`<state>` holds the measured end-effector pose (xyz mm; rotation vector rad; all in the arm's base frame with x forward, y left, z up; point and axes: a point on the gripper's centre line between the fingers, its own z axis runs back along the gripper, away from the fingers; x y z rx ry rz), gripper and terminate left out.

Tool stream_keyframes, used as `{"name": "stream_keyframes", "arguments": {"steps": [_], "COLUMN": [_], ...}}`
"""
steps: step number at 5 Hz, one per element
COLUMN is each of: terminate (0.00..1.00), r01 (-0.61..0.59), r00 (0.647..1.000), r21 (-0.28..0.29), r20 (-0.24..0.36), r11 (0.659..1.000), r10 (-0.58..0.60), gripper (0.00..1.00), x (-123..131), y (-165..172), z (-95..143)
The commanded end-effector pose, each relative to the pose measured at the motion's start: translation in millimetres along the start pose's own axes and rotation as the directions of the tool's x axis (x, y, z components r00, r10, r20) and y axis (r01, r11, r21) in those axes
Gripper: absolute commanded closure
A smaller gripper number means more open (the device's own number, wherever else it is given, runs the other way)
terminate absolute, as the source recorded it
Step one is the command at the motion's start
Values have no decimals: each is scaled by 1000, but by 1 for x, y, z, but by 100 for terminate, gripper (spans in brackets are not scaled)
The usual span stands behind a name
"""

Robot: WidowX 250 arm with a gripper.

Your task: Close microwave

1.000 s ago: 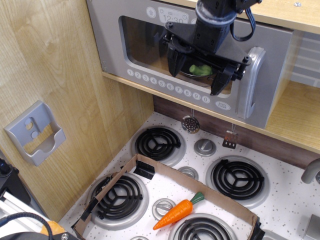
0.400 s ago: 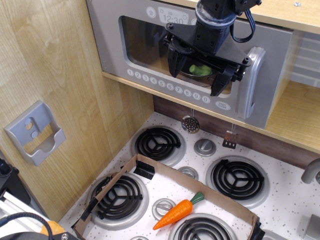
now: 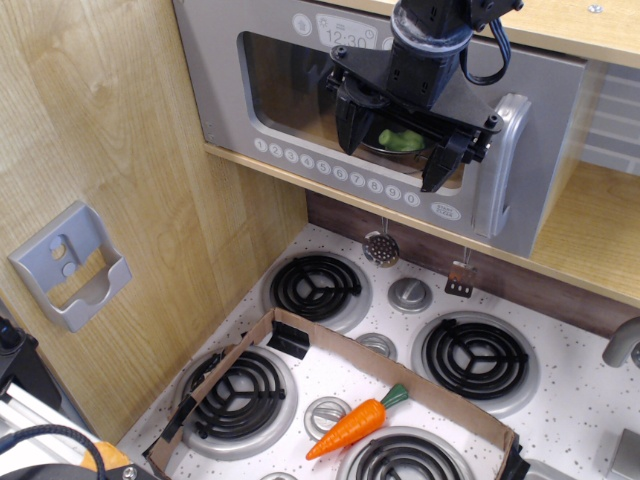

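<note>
Two black fingers [image 3: 350,125] of the gripper [image 3: 395,150] stand spread apart, holding nothing, directly in front of the clear window. Behind them is the microwave [image 3: 300,80] door; its silver handle [image 3: 505,165] lies just right of the fingers. Door appears fully shut, its handle side flush; judged done, no push outstanding.

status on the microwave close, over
Gripper open, empty, spread in front of the microwave door window. Door flush with the cabinet, closed. Green item visible behind the glass. Nothing seen blocking the swing.
</note>
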<state>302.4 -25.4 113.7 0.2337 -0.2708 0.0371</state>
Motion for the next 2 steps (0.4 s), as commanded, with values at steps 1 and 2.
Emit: {"name": "stream_keyframes", "arguments": {"steps": [1, 2], "terminate": [0, 100], "r01": [-13, -13], "r00": [998, 998], "r21": [-13, -13], "r20": [66, 66], "r11": [1000, 1000], "r10": [14, 14], "gripper": [0, 0], "x": [14, 14], "y": [6, 6], "z": [35, 35]}}
